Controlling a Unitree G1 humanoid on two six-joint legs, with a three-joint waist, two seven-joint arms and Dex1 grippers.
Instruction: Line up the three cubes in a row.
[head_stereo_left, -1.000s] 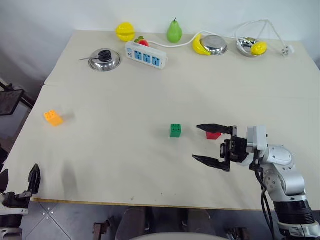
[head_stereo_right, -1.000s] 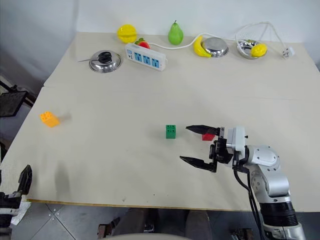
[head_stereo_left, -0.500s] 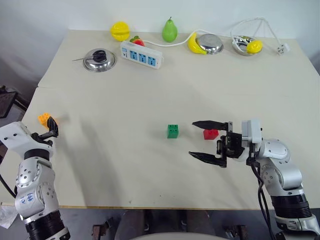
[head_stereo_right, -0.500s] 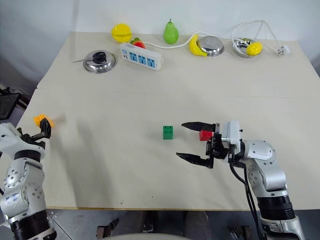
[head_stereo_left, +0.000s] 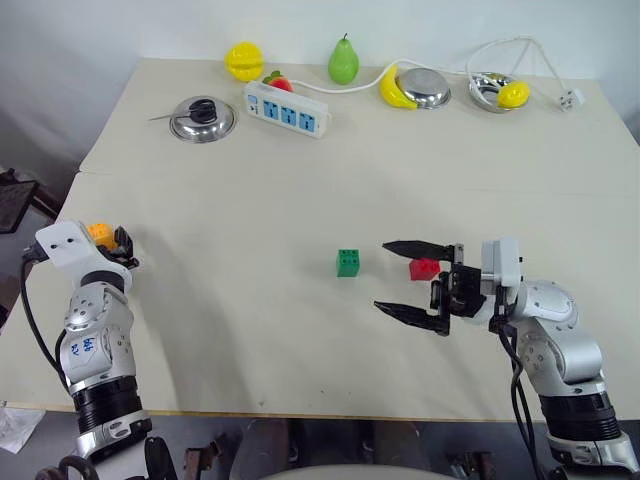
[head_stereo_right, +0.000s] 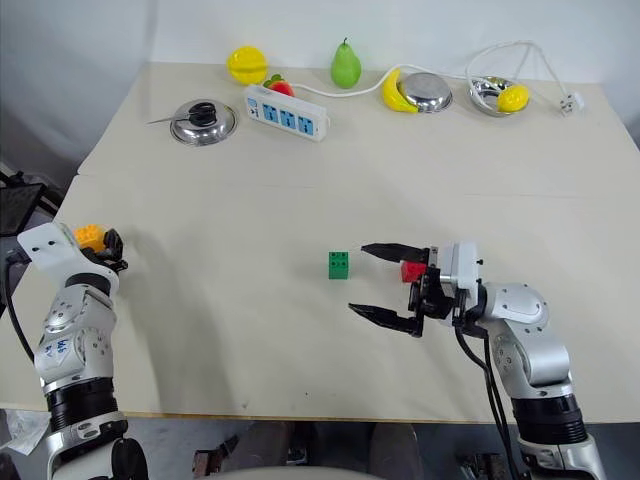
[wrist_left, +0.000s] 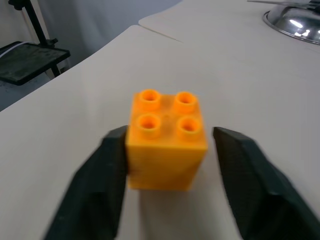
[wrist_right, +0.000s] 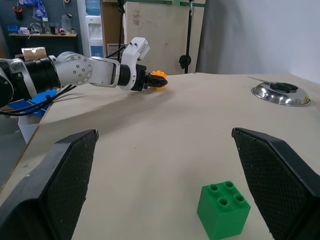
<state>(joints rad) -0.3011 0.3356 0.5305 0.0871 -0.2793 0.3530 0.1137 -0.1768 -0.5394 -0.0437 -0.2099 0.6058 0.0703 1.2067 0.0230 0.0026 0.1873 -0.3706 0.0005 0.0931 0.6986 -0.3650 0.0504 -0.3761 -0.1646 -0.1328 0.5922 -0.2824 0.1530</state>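
steel bowl (head_stereo_left: 495, 92) holds a lemon (head_stereo_left: 515, 94).

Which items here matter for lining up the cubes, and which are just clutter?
For the job:
orange-yellow cube
green cube
red cube

Lying about:
pear
banana
power strip
steel bowls
pot lid

My cream table (head_stereo_left: 300, 180) stands against a pale wall (head_stereo_left: 120, 25); beyond its left edge, a black stand (head_stereo_left: 18, 195) on grey floor.
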